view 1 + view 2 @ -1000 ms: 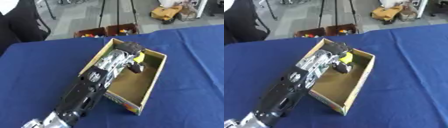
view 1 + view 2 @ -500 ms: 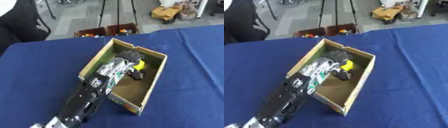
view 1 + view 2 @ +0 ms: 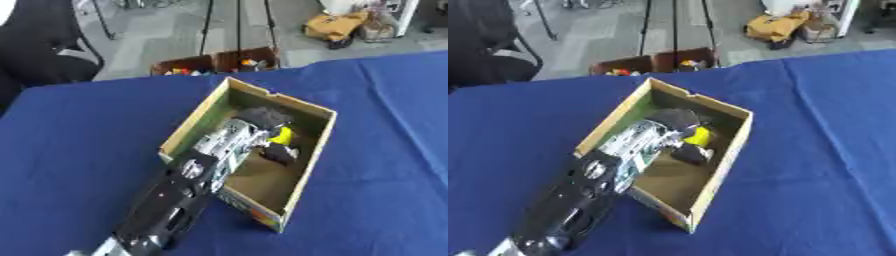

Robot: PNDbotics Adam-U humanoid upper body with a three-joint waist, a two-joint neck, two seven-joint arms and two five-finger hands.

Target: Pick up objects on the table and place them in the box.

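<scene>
Down inside the cardboard box (image 3: 317,142), about halfway along its length, the robot's left hand (image 3: 260,120) sits over a small yellow object (image 3: 282,135), with one of the hand's dark fingers just beside it, toward the near end. The yellow piece lies on the right-wall side of the hand, touching or nearly touching the dark fingers, and I cannot tell from where I stand whether they are curled round it or merely resting against it. Whether the hand is open or closed is beyond me to say.

The left arm (image 3: 179,194) runs in from the box's near-left corner, crossing over the left wall and slanting along the box's long axis toward its far end, forearm low, wrist just above the rim. The box itself lies askew on the blue tablecloth (image 3: 79,135), its long axis running from near-left to far-right.

No right hand shows anywhere. My guess is that the yellow thing is already where it belongs, and what matters next is lifting straight up clear of the left wall, without dragging the box.
</scene>
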